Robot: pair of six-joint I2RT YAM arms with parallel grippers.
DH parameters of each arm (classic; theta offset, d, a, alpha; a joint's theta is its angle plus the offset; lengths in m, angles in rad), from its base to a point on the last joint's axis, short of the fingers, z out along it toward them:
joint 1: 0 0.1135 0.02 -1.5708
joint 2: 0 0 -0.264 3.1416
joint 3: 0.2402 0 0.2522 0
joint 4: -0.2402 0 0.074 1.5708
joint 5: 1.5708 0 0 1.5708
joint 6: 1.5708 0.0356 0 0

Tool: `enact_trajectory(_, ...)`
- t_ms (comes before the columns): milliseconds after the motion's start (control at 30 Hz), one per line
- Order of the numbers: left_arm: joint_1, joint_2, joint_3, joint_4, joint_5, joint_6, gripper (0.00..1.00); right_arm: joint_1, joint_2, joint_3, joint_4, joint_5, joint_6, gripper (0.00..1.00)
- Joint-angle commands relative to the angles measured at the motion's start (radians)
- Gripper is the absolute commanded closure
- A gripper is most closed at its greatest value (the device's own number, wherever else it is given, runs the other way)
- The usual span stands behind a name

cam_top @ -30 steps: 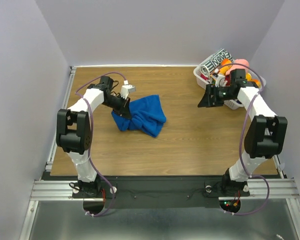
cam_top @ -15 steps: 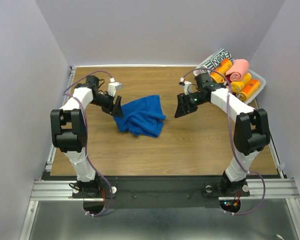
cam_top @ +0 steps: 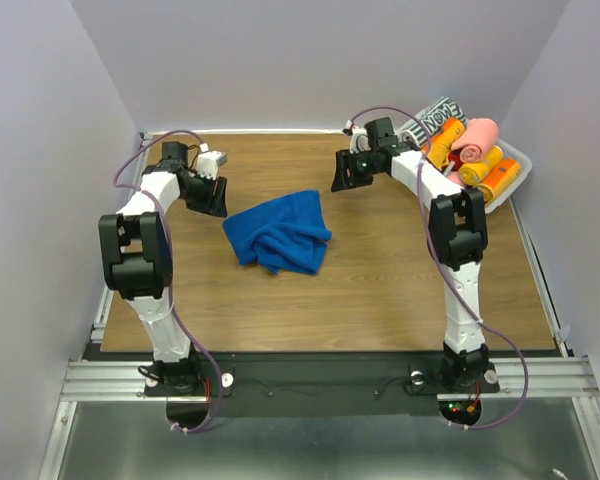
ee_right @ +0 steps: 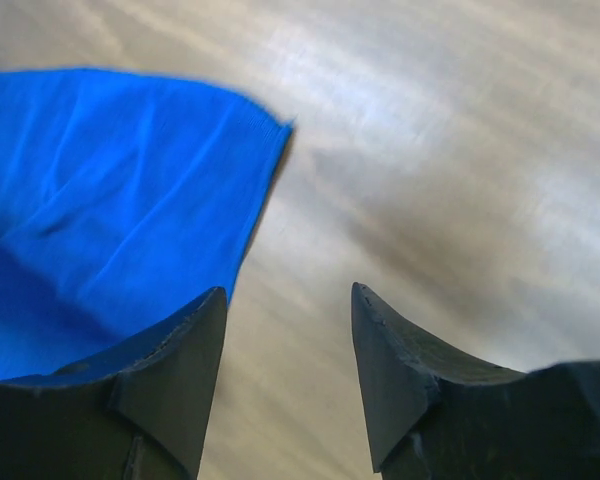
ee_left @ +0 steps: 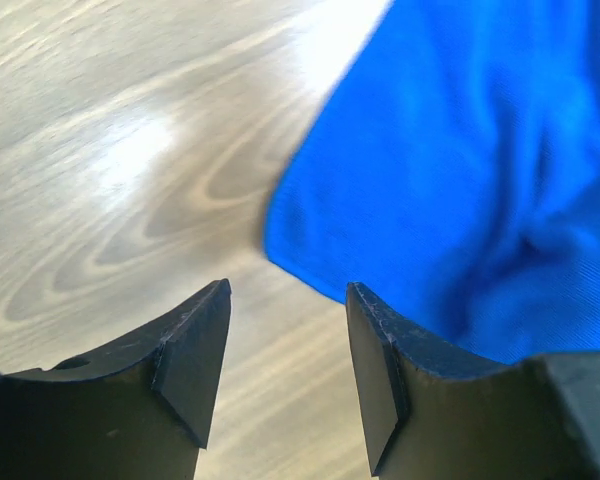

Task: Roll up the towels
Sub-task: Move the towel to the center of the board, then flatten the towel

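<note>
The royal blue towel (cam_top: pixel 278 233) lies crumpled near the middle of the wooden table (cam_top: pixel 380 270). It also shows in the left wrist view (ee_left: pixel 460 170) and in the right wrist view (ee_right: pixel 110 200). The salmon pink towel (cam_top: pixel 475 138) lies rolled in the white basket (cam_top: pixel 513 172) at the back right. My left gripper (cam_top: pixel 213 198) is open and empty, just left of the blue towel. My right gripper (cam_top: pixel 342 177) is open and empty, above the bare table beyond the towel's far right corner.
The basket also holds orange towel rolls (cam_top: pixel 490 172) and a black-and-white patterned roll (cam_top: pixel 430 118). Grey walls close in the table at the back and both sides. A metal rail (cam_top: pixel 120 240) runs along the left edge.
My left gripper let go of the blue towel and drew back to the left. My right gripper swung from the basket leftward to beyond the towel's far right corner.
</note>
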Motion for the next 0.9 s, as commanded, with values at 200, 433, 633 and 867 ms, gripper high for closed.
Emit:
enact_trajectory(200, -0.044, 0.067, -0.006, 0.059, -0.099, -0.042, 0.44, 0.031, 0.026, 0.101, 0.041, 0.071, -0.014, 0.34)
enact_trajectory(433, -0.117, 0.154, 0.026, 0.096, -0.145, -0.088, 0.82, 0.031, -0.111, 0.009, 0.041, 0.071, -0.126, 0.25)
enact_trajectory(633, -0.181, 0.185, 0.165, 0.047, -0.022, -0.114, 1.0, 0.027, -0.215, -0.018, 0.041, 0.06, -0.167, 0.25)
enact_trajectory(867, -0.289, 0.07, 0.29, 0.114, 0.273, -0.192, 1.0, 0.0, -0.29, -0.055, 0.044, -0.015, -0.132, 0.25)
